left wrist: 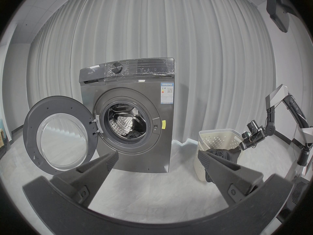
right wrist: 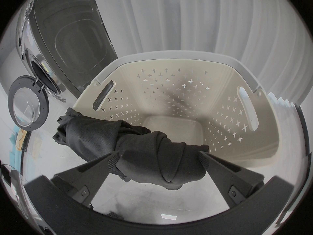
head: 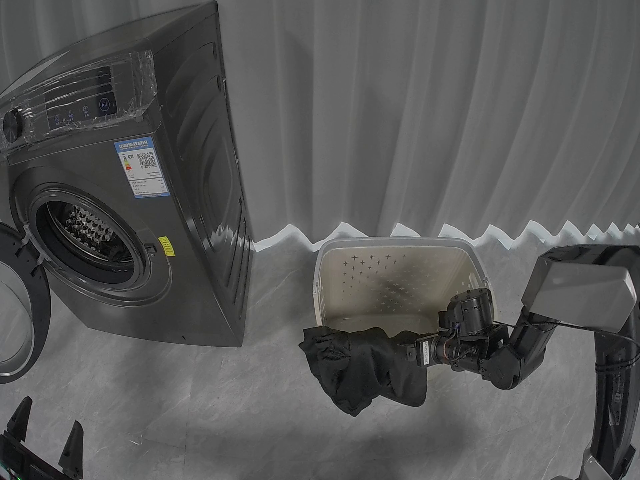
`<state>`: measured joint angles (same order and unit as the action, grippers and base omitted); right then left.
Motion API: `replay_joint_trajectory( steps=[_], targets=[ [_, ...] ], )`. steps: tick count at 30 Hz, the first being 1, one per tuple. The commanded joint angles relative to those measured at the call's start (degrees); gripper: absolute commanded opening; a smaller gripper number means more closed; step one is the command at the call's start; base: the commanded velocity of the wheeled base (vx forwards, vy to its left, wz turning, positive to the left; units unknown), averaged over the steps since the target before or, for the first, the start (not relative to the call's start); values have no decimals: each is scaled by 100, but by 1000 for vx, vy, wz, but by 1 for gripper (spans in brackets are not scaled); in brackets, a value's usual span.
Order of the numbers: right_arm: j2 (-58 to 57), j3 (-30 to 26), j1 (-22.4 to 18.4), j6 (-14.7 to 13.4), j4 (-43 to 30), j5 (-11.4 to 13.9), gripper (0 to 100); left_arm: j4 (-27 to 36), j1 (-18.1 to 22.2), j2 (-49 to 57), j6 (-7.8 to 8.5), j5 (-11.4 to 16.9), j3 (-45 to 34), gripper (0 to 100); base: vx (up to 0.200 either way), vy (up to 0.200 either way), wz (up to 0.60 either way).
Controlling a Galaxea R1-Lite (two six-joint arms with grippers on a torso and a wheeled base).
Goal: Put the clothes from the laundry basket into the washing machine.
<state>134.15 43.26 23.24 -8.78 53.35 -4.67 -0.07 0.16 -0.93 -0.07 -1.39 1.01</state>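
Black garment (head: 363,368), between the open fingers of the right gripper (right wrist: 156,157) by the basket (head: 400,242), wants lifting clear before swinging to the drum (head: 93,235) (left gripper (left wrist: 157,154) gapes empty).

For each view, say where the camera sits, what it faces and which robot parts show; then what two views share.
Head view: on the head, looking down at washing machine and laundry basket; right arm shows.
Left wrist view: behind open left gripper, facing the machine's open door.
Right wrist view: behind right gripper, over the basket.
Shared: all show the black garment.
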Motion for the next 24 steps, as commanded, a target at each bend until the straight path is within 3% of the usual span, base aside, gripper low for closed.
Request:
replay_joint_trajectory(
  steps=[1, 9, 24],
  targets=[
    [24, -2, -56, -1, 9, -8, 100, -1, 2, 93, -1, -2, -101, 100, 0, 0, 0],
    [-11, -2, -214, 34, 18, -8, 100, -1, 2, 93, -1, -2, -101, 100, 0, 0, 0],
    [288, 112, -65, 8, 27, 1, 100, -1, 2, 93, -1, -2, -101, 100, 0, 0, 0]
  ],
)
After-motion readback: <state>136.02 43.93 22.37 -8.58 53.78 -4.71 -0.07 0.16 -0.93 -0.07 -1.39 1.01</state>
